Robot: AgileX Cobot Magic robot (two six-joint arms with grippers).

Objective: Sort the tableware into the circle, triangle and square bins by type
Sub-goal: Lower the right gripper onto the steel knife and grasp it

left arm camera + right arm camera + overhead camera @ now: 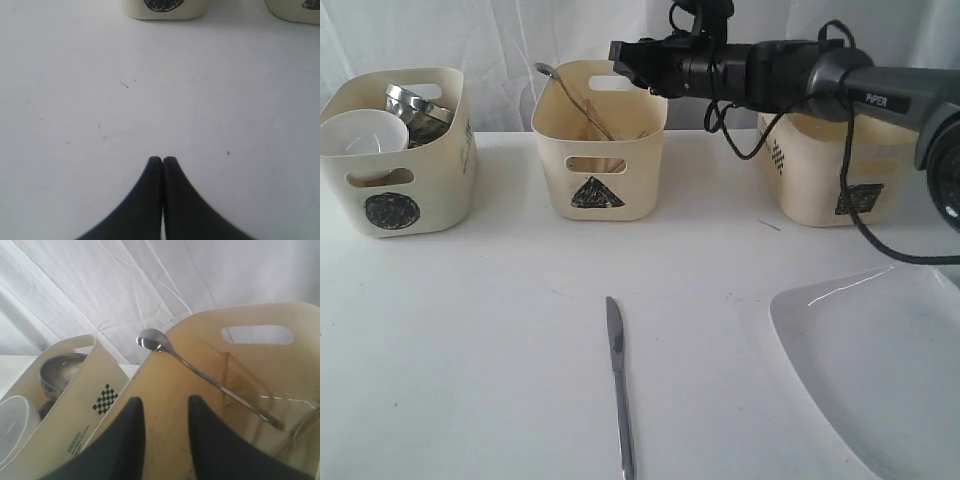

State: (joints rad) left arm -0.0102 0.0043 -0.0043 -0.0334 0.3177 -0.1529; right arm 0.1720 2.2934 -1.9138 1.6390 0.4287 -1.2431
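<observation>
Cream plastic tub marked with a black circle (395, 150): stands at the left rear of the white surface (470, 330) and holds a small white bowl (362, 135) with shiny steel cups (417, 108) behind it. Cream plastic tub marked with a black triangle (600, 150): stands at the middle rear and holds a steel spoon (200, 372), which leans with its bowl end above the rim, and a wooden chopstick (224, 380) propped against the inner wall. Cream plastic tub marked with a black square (830, 175): stands at the right rear, partly behind the black arm; its contents are not visible. Steel table knife (618, 385): lies flat on the surface, front centre, apart from every tub. Large white rounded-square plate (880, 370): lies at the front right. Right tool (165, 402): reached across above the triangle tub's rim, fingers parted, released, nothing between them. Left tool (163, 162): well above bare surface, away from the circle tub, fingers clenched together, gripping nothing.
</observation>
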